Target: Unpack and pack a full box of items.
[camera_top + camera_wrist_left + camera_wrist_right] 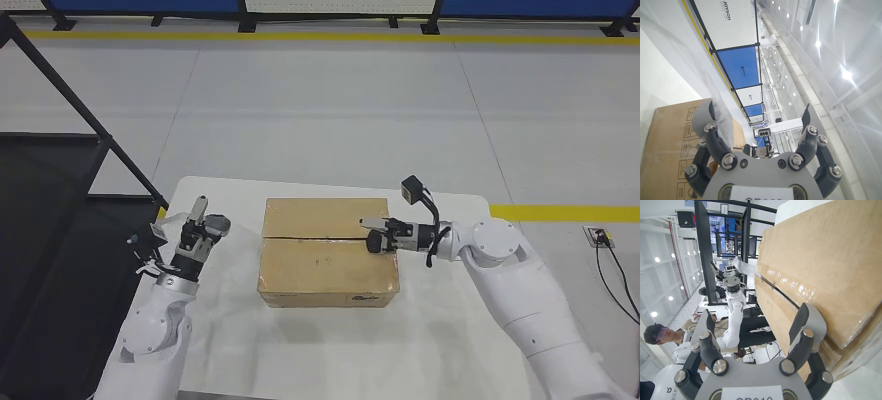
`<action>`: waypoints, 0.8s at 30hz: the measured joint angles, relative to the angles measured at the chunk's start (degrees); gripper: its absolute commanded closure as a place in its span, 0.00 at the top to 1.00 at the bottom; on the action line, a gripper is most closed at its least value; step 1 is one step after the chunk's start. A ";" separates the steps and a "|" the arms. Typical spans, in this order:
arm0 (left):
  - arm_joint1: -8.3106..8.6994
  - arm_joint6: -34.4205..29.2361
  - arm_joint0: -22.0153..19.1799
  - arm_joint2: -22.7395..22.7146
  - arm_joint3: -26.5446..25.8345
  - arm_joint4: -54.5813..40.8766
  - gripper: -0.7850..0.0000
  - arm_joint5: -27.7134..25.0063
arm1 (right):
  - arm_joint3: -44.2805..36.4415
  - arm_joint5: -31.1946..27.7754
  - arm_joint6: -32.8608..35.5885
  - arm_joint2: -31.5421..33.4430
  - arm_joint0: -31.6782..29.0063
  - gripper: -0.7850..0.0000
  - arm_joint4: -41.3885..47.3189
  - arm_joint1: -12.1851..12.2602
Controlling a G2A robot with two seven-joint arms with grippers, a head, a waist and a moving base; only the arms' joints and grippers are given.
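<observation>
The box [328,250] sat closed on the table [430,330]. My right gripper [372,237] was wide open and empty, with one finger against the box top by the seam. My left gripper [207,220], beside the box, was open, with clear film [725,125] touching one finger.

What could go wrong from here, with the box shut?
The open right tool sits at the seam end, by the box edge; pushing there might shove the box rather than lift a flap.
Clear film hangs by the open left tool and may snag its next grasp.
</observation>
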 measured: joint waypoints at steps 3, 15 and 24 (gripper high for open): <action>0.06 1.08 0.84 0.52 -2.53 3.03 1.00 0.52 | -0.23 -1.29 -0.58 0.96 -0.84 1.00 1.33 0.17; 0.05 4.35 2.31 3.37 -9.93 12.25 1.00 3.89 | 0.38 2.83 -3.21 2.65 -2.05 1.00 3.26 0.55; -0.21 4.25 1.52 7.90 -12.72 17.79 1.00 5.46 | 1.02 2.92 -2.77 2.56 -2.05 1.00 3.19 0.58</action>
